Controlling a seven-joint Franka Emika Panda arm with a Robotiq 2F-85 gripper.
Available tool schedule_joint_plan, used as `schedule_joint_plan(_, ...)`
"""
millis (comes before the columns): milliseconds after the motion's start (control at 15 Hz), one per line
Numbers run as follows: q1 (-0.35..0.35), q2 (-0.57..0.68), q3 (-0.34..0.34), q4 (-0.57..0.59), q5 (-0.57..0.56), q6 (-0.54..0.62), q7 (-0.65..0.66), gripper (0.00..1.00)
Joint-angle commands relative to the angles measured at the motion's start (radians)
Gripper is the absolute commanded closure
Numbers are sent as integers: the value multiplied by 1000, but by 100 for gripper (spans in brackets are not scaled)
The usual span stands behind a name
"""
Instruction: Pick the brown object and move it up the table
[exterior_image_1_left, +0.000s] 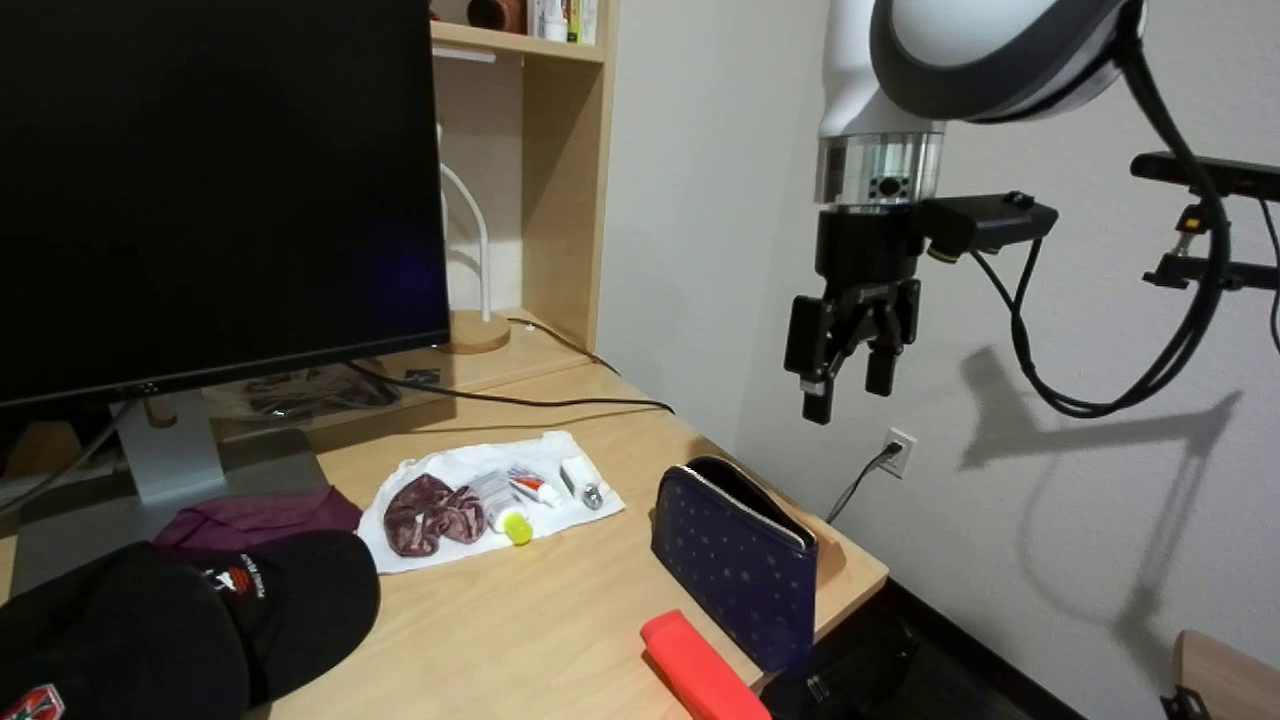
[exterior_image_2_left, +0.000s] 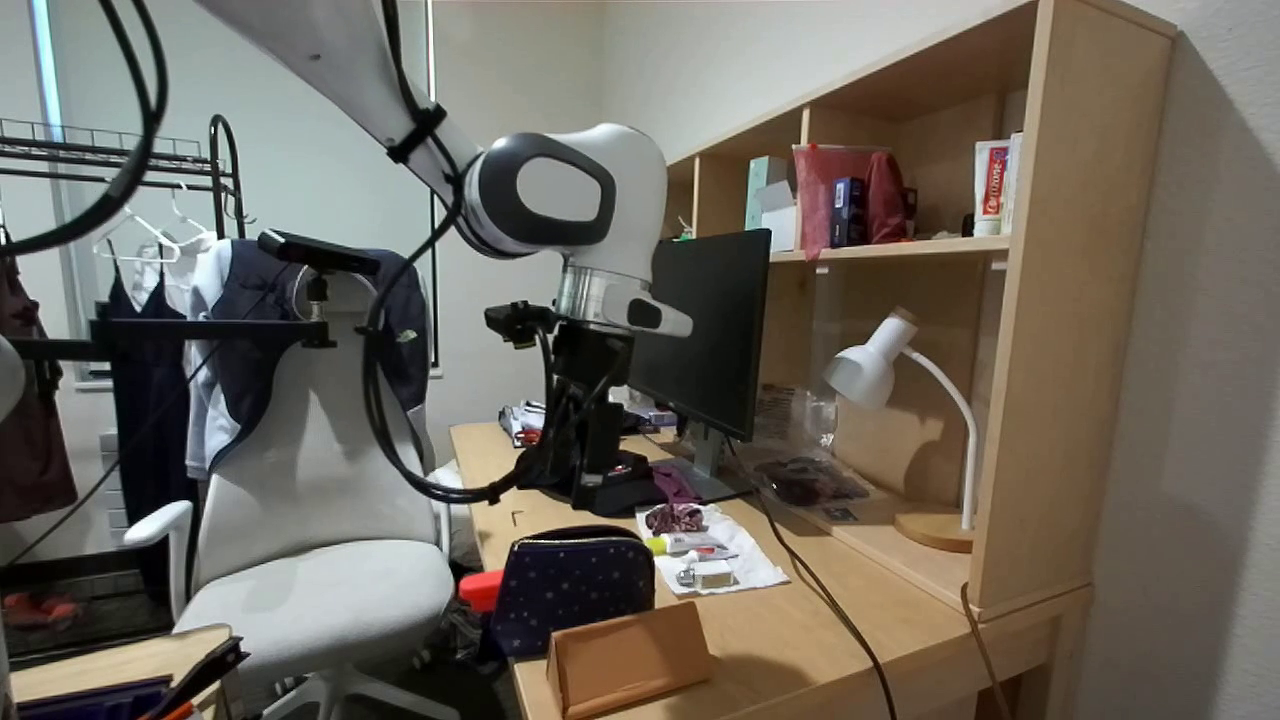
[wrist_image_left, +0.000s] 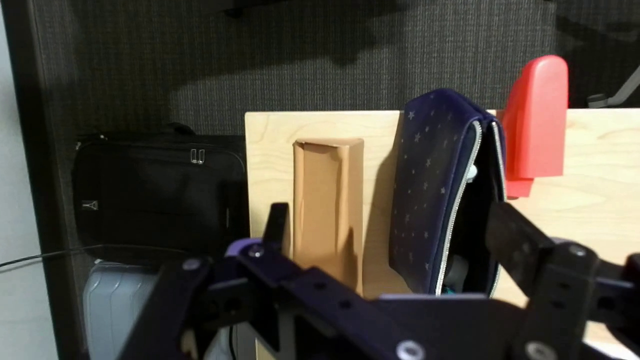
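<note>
The gripper (exterior_image_1_left: 848, 388) hangs high in the air above the end of the table (exterior_image_1_left: 560, 600), pointing down. Its two fingers (wrist_image_left: 276, 227) are spread wide apart, with just air in the gap, well clear of the things below. In the wrist view, one finger shows beside the brown object (wrist_image_left: 320, 210) and the other shows across the open dark blue pouch (wrist_image_left: 425, 200), but both fingers are up above those things. The brown object sits on the table near the corner, just beside the pouch, with a strip of pale wood between them. A red bar (wrist_image_left: 545, 125) is on the other side of the pouch, and its end pokes out past the table's edge
</note>
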Motion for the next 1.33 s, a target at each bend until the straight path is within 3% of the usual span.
schedule_joint_plan(0,-15,77,-17,-41,53,145,-65,0)
schedule_joint_plan(333,-31,203,-37,-90,151,330,-152,0)
schedule_joint_plan(667,-50,317,-5,-89,243,480,-269,0)
schedule_joint_plan(867,-53,384,17,-70,233,517,-314,0)
schedule_joint_plan(1267,-46,454,18,-43,152,517,-285,0)
